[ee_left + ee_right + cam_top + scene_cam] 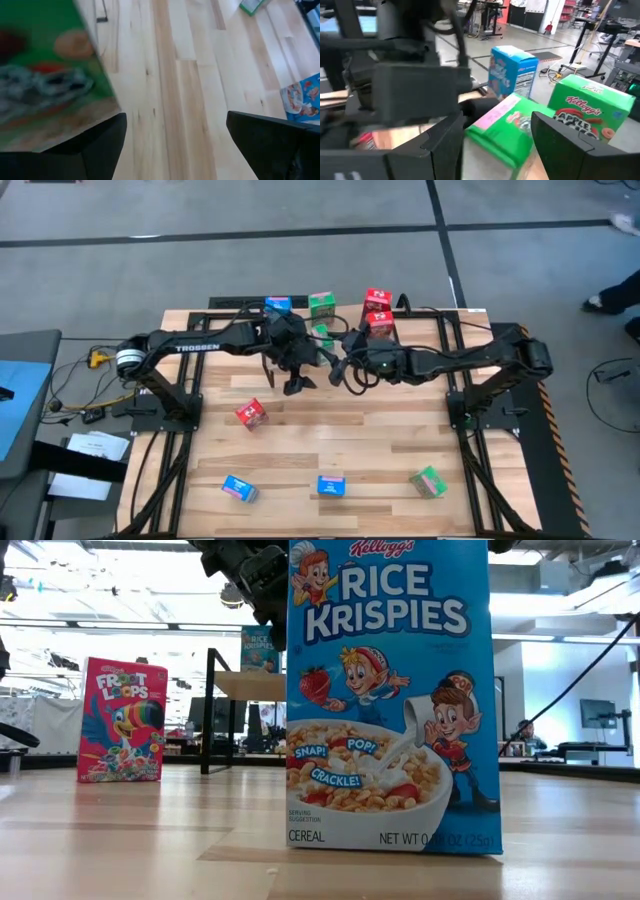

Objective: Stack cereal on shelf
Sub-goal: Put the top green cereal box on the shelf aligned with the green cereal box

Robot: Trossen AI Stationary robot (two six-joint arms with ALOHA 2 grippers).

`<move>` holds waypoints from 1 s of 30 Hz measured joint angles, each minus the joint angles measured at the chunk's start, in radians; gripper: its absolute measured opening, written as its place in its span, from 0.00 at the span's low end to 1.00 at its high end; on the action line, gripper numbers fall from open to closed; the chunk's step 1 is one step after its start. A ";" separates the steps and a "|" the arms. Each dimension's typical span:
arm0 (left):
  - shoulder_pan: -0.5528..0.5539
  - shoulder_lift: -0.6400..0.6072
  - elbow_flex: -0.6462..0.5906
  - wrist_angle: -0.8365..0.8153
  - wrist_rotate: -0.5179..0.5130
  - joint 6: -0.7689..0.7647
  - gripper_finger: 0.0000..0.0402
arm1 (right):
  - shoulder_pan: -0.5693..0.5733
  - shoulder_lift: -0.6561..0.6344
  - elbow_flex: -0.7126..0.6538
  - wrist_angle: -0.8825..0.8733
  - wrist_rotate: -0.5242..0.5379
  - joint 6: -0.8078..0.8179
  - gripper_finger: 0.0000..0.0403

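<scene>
I'm over the shelf (440,330) at the table's far edge, left gripper (297,383) spread empty, right gripper (345,372) part open at a green box (507,127), four boxes shelved, red box (251,413) mid-table, three along the near edge waiting.

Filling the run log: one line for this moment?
left pincer open, empty | right pincer at lying green box | shelf partly stocked | four loose boxes on tabletop
</scene>
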 joint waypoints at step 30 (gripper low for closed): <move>0.000 -0.365 0.000 -0.299 -0.229 -0.037 0.83 | 0.141 0.106 0.000 -0.023 0.013 0.146 0.65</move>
